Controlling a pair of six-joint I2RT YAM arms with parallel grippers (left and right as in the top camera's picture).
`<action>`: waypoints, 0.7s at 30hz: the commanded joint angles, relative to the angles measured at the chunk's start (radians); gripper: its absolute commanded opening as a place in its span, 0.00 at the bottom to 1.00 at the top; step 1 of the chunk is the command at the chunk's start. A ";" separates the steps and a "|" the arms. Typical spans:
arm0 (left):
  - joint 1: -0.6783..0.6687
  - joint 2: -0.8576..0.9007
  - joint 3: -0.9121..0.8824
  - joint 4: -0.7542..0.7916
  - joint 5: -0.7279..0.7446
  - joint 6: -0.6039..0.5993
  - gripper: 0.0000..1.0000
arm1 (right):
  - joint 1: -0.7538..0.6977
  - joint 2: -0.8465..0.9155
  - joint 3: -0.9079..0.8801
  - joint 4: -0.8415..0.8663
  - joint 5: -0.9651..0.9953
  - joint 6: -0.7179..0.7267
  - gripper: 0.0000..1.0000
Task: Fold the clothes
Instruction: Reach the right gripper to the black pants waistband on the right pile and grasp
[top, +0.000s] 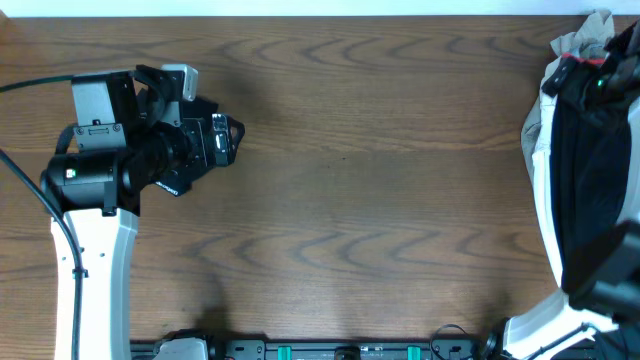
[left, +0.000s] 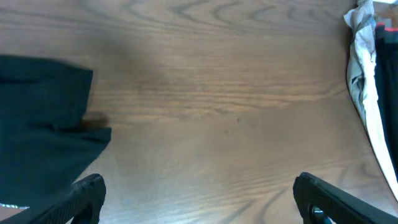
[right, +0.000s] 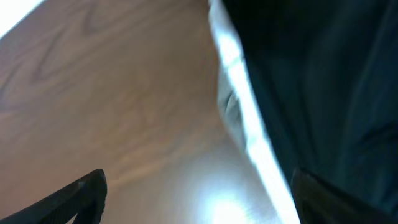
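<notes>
Clothes (top: 585, 35), white and dark, are heaped at the worktop's (top: 380, 180) right edge. Left hand (left: 199, 200) and right hand (right: 199, 202) are both spread wide, empty. Print on the left hand is unreadable.

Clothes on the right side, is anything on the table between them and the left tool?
No, nothing visible is in the way. Only bare wooden table lies between the left tool and the clothes heaped at the right edge.
</notes>
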 joint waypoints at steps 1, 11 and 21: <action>-0.002 -0.007 0.019 -0.014 0.010 0.013 0.98 | -0.023 0.116 0.097 0.013 0.088 -0.013 0.91; -0.002 -0.007 0.019 -0.024 0.010 0.013 0.98 | -0.023 0.296 0.125 0.248 0.108 0.035 0.75; -0.002 -0.007 0.019 -0.024 0.010 0.013 0.98 | -0.018 0.381 0.125 0.353 0.118 0.136 0.66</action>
